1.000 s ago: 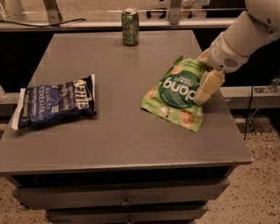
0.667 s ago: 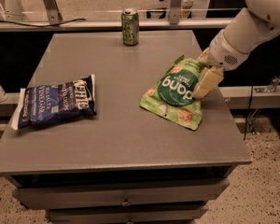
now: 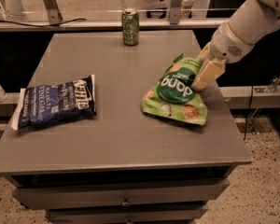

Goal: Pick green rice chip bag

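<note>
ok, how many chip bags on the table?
2. The green rice chip bag is on the right side of the table, with the gripper at its upper right corner. The dark blue chip bag lies flat near the left edge. None seem hidden.

Grey table [image 3: 121,139] with drawers [image 3: 126,196]; speckled floor [image 3: 266,190], seemingly dim light.

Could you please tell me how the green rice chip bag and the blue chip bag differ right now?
The green rice chip bag is bright green; the blue chip bag is dark blue. The green bag's far end tilts up at the gripper, which sits at its upper right edge; the blue bag lies flat, well apart from it. Both are crinkly pouches on the grey table.
</note>
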`<action>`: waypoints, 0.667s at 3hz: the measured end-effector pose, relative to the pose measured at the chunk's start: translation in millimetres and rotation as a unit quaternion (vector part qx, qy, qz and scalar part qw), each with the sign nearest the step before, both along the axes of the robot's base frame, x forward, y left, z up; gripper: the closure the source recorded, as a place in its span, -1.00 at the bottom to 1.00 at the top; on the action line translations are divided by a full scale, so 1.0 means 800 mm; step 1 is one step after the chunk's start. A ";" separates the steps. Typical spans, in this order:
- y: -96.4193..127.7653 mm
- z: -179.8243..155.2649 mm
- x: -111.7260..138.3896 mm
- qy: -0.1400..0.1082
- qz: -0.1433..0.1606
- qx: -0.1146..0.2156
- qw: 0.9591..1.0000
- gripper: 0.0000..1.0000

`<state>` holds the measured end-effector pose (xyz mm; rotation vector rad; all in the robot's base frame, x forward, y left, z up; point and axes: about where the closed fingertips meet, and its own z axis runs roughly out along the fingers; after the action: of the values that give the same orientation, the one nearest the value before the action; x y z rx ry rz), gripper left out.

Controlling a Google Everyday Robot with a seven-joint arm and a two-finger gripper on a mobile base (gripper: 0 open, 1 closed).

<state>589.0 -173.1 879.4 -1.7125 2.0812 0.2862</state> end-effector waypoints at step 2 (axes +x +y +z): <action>0.009 0.100 -0.016 0.008 -0.062 0.130 0.990 1.00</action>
<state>576.1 -165.9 959.8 -1.4282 2.0483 0.5096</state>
